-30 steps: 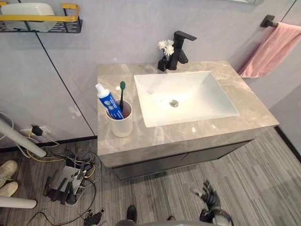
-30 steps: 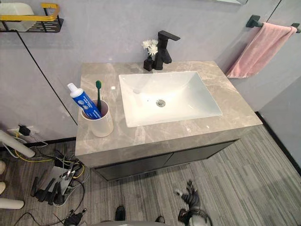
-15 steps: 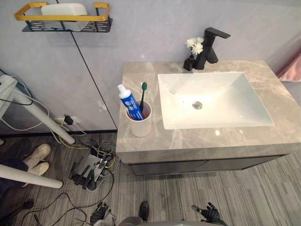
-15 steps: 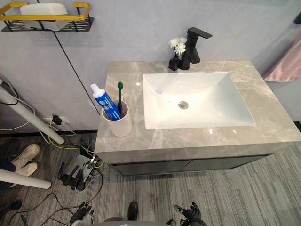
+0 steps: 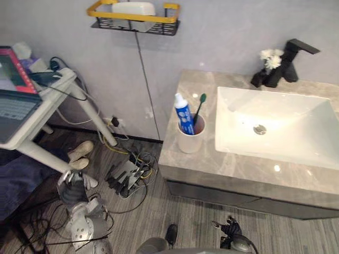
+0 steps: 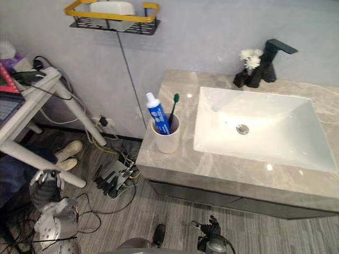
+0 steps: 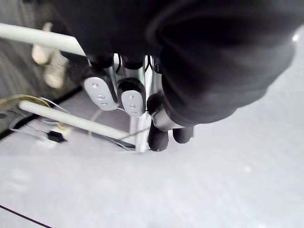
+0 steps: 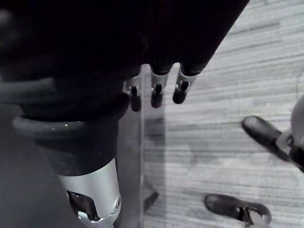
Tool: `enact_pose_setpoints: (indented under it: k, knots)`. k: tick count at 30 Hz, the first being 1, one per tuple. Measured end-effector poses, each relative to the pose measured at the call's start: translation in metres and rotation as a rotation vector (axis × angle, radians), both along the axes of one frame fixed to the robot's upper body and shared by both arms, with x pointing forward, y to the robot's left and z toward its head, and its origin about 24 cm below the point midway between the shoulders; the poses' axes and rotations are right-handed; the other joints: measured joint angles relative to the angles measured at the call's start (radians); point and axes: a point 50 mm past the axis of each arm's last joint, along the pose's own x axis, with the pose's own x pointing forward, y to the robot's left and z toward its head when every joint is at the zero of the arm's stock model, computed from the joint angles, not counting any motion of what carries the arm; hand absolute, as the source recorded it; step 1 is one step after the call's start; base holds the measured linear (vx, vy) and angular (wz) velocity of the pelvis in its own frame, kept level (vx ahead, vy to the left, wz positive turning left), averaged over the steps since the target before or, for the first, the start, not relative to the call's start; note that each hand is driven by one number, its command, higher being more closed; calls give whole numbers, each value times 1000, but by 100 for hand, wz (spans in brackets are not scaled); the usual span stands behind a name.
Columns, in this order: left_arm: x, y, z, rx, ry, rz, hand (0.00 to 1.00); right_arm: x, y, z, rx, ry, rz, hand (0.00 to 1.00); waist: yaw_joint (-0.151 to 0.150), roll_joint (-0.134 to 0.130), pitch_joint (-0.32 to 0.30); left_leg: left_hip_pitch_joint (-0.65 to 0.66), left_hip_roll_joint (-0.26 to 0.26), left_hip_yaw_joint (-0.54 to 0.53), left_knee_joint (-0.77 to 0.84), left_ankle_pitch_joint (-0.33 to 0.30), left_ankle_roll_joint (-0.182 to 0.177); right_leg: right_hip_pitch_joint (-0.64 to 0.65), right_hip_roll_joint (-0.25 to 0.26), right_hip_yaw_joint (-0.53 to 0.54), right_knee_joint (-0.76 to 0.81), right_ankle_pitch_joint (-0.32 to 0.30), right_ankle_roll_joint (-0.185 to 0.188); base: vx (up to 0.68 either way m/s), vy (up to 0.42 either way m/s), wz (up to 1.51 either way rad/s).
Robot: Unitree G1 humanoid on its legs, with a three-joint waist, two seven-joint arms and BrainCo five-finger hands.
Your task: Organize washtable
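A white cup [image 5: 191, 138] stands on the grey marble washtable [image 5: 212, 165], left of the white sink [image 5: 275, 124]. In it lean a blue-and-white toothpaste tube [image 5: 183, 112] and a green toothbrush [image 5: 199, 106]. A black tap [image 5: 288, 62] and a small vase of white flowers [image 5: 269, 58] stand behind the sink. My left hand [image 5: 70, 184] hangs low at the left over the floor, far from the washtable, with its fingers [image 7: 130, 97] curled and nothing in them. My right hand [image 5: 229, 228] hangs low in front of the cabinet, fingers [image 8: 156, 95] straight, empty.
A black-and-yellow wall shelf [image 5: 135, 17] holds a white soap dish [image 5: 133, 7]. A white stand with a laptop [image 5: 16, 100] is at the left. A person's shoes [image 5: 79, 153], a power strip and tangled cables [image 5: 127, 174] lie on the floor beside the cabinet.
The camera has swung left, so the washtable now sits at the right. My left hand has risen at the lower left and curled its fingers. The things on the counter have not moved.
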Motion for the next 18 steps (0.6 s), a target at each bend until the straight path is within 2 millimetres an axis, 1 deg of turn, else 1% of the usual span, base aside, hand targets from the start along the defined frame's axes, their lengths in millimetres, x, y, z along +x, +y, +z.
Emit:
enact_pose_setpoints:
  k: [1,2,4,6,8,10,11,14,15,18]
  knots:
    - [-2,-7,9,9,-38,-48,100,3,1,1,2,-6,10,0,10,3,-1,0,0,8,6,-5,-2,0,-1,2,-1,0,0,-27,17,-13]
    - [-4,-13,17,14,-75,-88,100,5,4,1,10,-5,18,0,10,12,0,-4,0,9,18,-13,-3,2,-1,2,-1,0,0,-30,15,-13]
    - [-8,-19,25,-1,-119,-140,100,5,6,-1,10,10,32,0,11,23,-2,-6,0,12,28,-19,1,2,0,10,-3,0,0,-35,14,-9]
    - [-13,-27,32,-20,-160,-214,100,2,7,-4,6,37,56,0,11,44,-8,-7,1,19,34,-20,3,2,0,27,-6,0,0,-31,23,-11]
    - [-14,-34,34,-26,-172,-276,100,-4,5,-8,2,74,70,0,10,56,-15,-6,2,19,35,-20,4,2,3,29,-7,0,0,-10,7,-3]
    - [-14,-42,33,-51,-181,-341,100,-10,3,-11,2,108,92,0,10,64,-20,-4,7,19,34,-16,8,2,7,36,-7,0,0,-4,-1,-2]
    - [-14,-44,33,-59,-181,-357,100,-11,3,-12,1,115,94,0,10,65,-20,-4,9,20,33,-16,7,1,9,40,-7,0,0,-8,-4,-11]
    - [-12,-60,32,-117,-192,-463,100,-16,-1,-14,-31,153,162,0,8,67,-22,-1,22,41,27,-13,2,-9,21,78,-20,-3,-7,-6,-2,-21]
    - [-12,-63,32,-124,-193,-479,100,-17,-2,-15,-37,159,175,0,8,67,-23,0,25,48,22,-12,0,-14,23,87,-20,-2,-8,2,0,-39]
    - [-10,-74,30,-141,-186,-554,100,-20,-6,-16,-57,172,201,0,-4,68,-24,0,47,92,18,-9,-7,-39,36,139,-21,5,-13,17,-6,-47]
